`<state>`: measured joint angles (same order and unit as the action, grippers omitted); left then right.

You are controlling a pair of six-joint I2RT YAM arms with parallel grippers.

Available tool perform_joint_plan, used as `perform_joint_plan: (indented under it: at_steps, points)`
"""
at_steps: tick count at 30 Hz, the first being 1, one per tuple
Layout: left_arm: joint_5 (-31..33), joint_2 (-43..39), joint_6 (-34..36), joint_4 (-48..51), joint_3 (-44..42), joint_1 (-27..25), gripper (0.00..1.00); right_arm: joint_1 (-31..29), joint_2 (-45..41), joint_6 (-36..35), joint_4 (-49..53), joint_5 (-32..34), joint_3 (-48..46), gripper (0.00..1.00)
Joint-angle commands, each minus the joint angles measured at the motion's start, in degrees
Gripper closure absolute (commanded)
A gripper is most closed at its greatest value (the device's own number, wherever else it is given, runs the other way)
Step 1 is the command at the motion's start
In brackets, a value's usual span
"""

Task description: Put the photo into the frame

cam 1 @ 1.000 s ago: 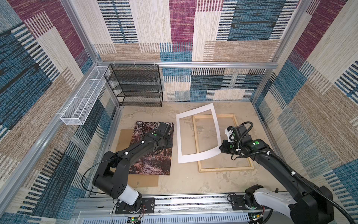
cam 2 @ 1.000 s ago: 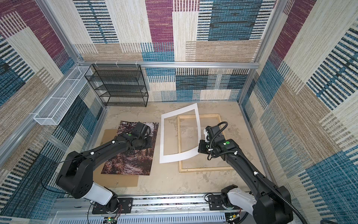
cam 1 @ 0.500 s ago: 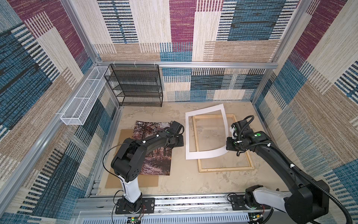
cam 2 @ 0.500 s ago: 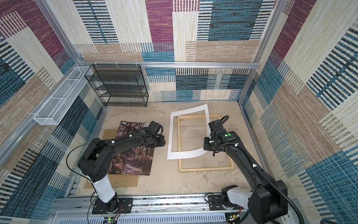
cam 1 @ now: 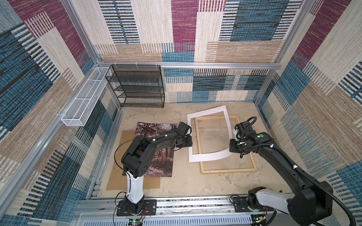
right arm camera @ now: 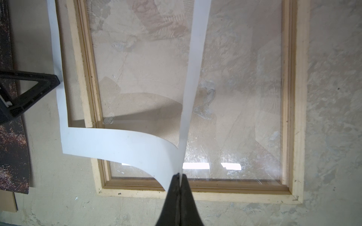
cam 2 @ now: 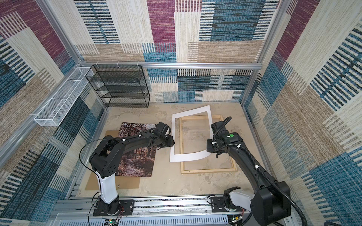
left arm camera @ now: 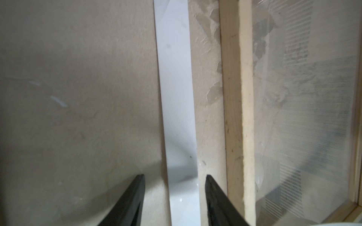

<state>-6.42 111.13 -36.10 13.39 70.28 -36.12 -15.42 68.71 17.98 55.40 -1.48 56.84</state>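
The photo (cam 1: pixel 156 162) (cam 2: pixel 135 164), an autumn forest print, lies flat on the left, partly under my left arm. On the right lies the frame (cam 1: pixel 227 170) (cam 2: pixel 207 169) (right arm camera: pixel 297 117) of pale wood with a clear pane. A white mat (cam 1: pixel 207 156) (cam 2: pixel 188 156) (right arm camera: pixel 117 142) rests askew across the frame's left part. My right gripper (right arm camera: pixel 179 174) (cam 1: pixel 232 149) is shut on the mat's near right corner, which curls upward. My left gripper (left arm camera: pixel 174 176) (cam 1: pixel 186 143) stands open, its fingers either side of the mat's left strip (left arm camera: pixel 176 97) without touching it.
A brown backing board (cam 1: pixel 133 184) (cam 2: pixel 111 183) lies under the photo. A black mesh shelf (cam 1: pixel 141 86) stands at the back left. A white wire basket (cam 1: pixel 84 101) hangs on the left wall. Metal rails edge the table.
My right gripper has carried the white mat rightward, further over the frame. My left gripper has swung from above the photo to the mat's left strip.
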Motion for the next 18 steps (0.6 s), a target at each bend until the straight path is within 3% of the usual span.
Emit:
perform_joint_plan:
  at_steps: [1, 9, 18]
  points:
    - [0.2, 0.1, -0.7, 1.1, -0.1, 0.1, 0.46, -0.1, 0.0, 0.3, -0.1, 1.5, -0.1, 1.0]
    - [-8.8, 1.9, -0.5, -6.2, -1.0, 0.0, 0.46, -0.1, 1.6, 0.5, -0.4, 2.1, -0.6, 0.99]
    - [-8.9, -0.2, -1.1, -8.1, -2.7, 0.0, 0.5, -0.1, 3.7, 0.8, -0.3, 3.2, -0.8, 0.97]
